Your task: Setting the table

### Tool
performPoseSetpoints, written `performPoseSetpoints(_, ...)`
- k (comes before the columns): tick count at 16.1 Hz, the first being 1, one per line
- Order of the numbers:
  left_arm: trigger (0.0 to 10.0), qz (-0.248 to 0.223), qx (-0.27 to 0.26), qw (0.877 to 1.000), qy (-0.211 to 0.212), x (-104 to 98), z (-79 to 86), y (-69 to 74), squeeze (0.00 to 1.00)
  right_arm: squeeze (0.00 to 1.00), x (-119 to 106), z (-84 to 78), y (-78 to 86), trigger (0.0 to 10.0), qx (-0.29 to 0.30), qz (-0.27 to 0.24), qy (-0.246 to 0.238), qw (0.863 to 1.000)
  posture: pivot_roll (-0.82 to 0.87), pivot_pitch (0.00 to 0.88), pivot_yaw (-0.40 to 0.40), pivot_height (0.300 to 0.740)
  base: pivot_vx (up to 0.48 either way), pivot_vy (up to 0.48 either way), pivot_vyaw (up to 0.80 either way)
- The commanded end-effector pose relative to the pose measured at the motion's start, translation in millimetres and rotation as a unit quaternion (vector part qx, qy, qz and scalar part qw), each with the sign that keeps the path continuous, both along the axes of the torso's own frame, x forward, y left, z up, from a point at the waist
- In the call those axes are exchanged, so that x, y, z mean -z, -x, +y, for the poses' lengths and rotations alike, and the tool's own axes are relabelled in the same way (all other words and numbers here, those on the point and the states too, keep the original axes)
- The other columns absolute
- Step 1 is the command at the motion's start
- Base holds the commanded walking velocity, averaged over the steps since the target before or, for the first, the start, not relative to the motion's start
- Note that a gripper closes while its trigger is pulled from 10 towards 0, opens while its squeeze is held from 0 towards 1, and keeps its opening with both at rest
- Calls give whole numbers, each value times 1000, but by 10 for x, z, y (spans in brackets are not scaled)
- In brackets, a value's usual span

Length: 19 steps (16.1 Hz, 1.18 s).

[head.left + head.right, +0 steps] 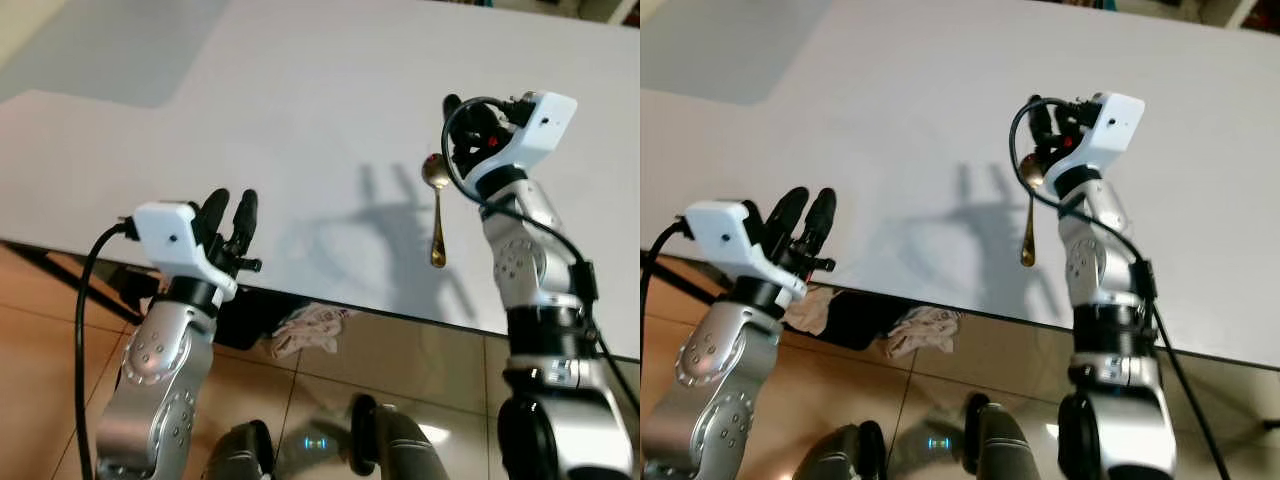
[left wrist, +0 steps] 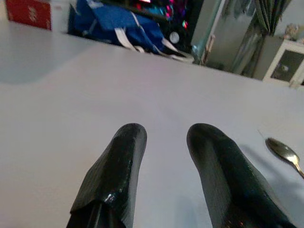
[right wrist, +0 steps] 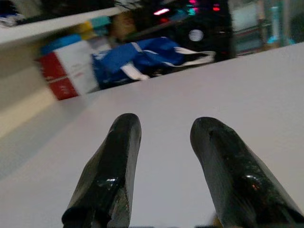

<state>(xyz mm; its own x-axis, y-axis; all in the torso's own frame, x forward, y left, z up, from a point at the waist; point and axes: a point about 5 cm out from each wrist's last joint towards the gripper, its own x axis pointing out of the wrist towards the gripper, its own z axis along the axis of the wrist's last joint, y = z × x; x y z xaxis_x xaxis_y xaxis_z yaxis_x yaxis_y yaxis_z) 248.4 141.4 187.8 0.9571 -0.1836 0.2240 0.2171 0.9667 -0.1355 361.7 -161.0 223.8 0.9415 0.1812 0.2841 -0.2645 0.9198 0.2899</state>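
A gold spoon (image 1: 437,215) lies on the white table (image 1: 300,120) beside the right gripper (image 3: 161,156), fingers apart. The left gripper (image 2: 166,161), fingers also apart, hovers at the table's near edge.

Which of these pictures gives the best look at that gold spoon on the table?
The left eye view: the spoon lies whole on the table, beside the right gripper. The right eye view matches. The left wrist view catches its bowl at the edge.

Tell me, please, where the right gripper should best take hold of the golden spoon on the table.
Probably the thin handle. The spoon lies flat on the white table, bowl away from the robot. The right gripper, open above the bowl, should descend from above with its jaws across the handle.
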Motion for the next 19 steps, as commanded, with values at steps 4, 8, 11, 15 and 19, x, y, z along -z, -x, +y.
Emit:
performPoseSetpoints(4, 10000, 12, -14, 1000, -21, 50, 51, -57, 0, 0, 46, 266, 188, 10000, -78, -21, -6, 997, -115, 162, -25, 740, 0, 480, 0)
performPoseSetpoints(8, 10000, 2, -12, 999, -38, 37, 52, -203, 0, 0, 401, 438, 295, 10000, -92, 16, 16, 996, -94, 76, -24, 740, 0, 480, 0)
performPoseSetpoints(11, 10000, 5, -7, 999, -44, 81, 52, -244, 0, 0, 443, 526, 304, 10000, -102, 17, 18, 994, -98, 58, -24, 740, 0, 480, 0)
performPoseSetpoints(15, 10000, 34, -4, 998, -45, 297, 22, -230, 0, 0, 553, 565, 308, 10000, -100, 25, 42, 994, -91, 55, -33, 740, 0, 480, 0)
performPoseSetpoints(19, 10000, 48, -3, 998, -45, 411, 15, -185, 0, 0, 696, 601, 307, 10000, -91, 53, 70, 992, -85, 59, -36, 740, 0, 480, 0)
